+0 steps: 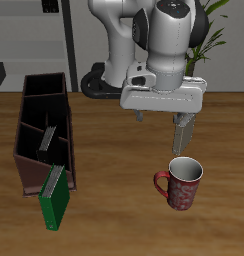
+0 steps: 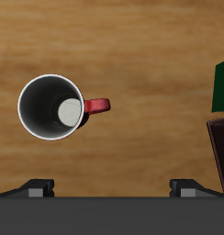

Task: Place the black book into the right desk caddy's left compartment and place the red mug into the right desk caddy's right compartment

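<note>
Green book (image 1: pixel 54 206), tool (image 1: pixel 165 130) behind red mug (image 1: pixel 181 184)

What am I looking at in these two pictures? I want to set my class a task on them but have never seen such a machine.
This is a computer-simulated robot arm at a wooden table. One picture looks at it from the front and above; the other comes from a camera on the arm's wrist, looking straight down.

The end effector hangs open behind the red mug and holds nothing. From the wrist, you look into the mug's white inside, its handle sticking out sideways.

Farther along the table stands the caddy, a long dark wooden box with dividers. A black book already stands in its slanted section. A green book stands just in front of the caddy's end nearest the front edge.
</note>
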{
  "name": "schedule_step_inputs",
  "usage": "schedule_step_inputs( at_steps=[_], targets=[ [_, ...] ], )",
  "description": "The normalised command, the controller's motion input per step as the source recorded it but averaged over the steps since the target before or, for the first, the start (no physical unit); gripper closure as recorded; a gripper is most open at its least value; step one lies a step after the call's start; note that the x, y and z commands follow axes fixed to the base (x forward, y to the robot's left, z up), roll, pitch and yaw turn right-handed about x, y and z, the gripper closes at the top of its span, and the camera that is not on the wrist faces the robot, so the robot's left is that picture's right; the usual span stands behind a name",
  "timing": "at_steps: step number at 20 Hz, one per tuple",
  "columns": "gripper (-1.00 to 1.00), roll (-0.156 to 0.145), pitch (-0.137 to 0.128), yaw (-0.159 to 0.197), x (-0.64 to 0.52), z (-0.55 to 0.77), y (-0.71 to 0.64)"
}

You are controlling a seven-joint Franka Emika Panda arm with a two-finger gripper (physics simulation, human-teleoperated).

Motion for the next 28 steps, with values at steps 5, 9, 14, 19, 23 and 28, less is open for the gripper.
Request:
schedule_step_inputs(
  at_steps=[5, 9, 14, 19, 23, 28],
  targets=[
    [-1.00, 0.052, -0.001, 0.032, 0.06, -0.09, 0.35],
    [-1.00, 0.015, 0.013, -0.002, 0.03, 0.00, 0.23],
    [-1.00, 0.027, -0.005, -0.011, 0.02, 0.07, 0.28],
    [-1.00, 0.003, -0.027, 0.041, 0.03, -0.02, 0.23],
    [-1.00, 0.013, 0.017, 0.053, 0.05, -0.15, 0.17],
    [-1.00, 0.004, 0.003, 0.091, 0.11, -0.12, 0.11]
  ],
)
